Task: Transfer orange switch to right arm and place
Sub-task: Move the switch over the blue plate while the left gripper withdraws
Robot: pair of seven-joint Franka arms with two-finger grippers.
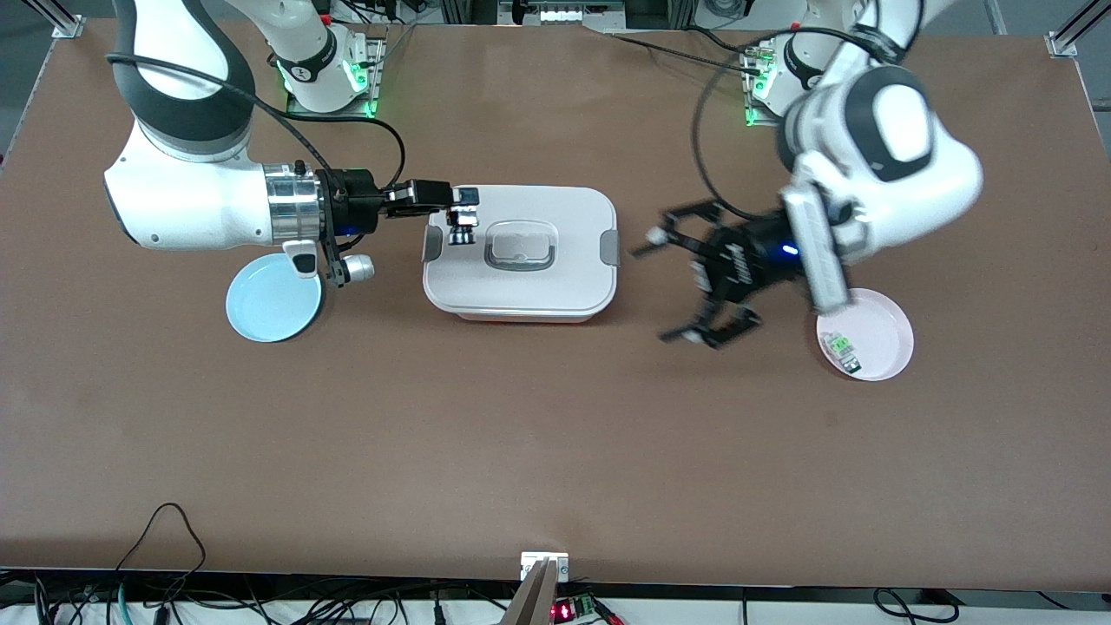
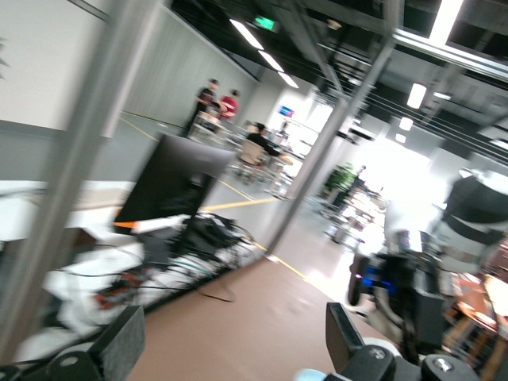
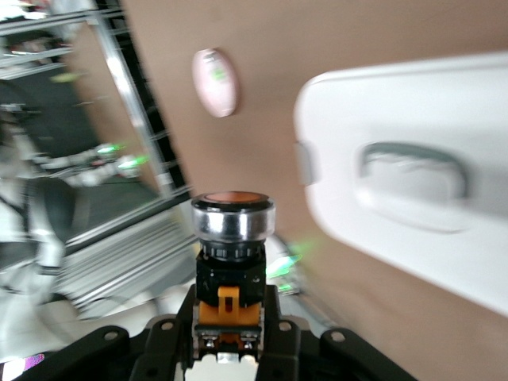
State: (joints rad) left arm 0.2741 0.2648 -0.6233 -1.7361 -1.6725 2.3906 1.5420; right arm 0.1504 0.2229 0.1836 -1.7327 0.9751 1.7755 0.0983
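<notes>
Right wrist view, orange switch (image 3: 231,262) clamped in right tool (image 3: 230,349)

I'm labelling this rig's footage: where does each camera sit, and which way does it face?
Front view: high across the table, facing both arms' bases; white container mid-table.
Left wrist view: on the left arm, facing out level across the room; open left gripper shows.
Right wrist view: on the right arm; right gripper grips the orange switch.
Shared: front and right wrist views show container and pink plate.
</notes>
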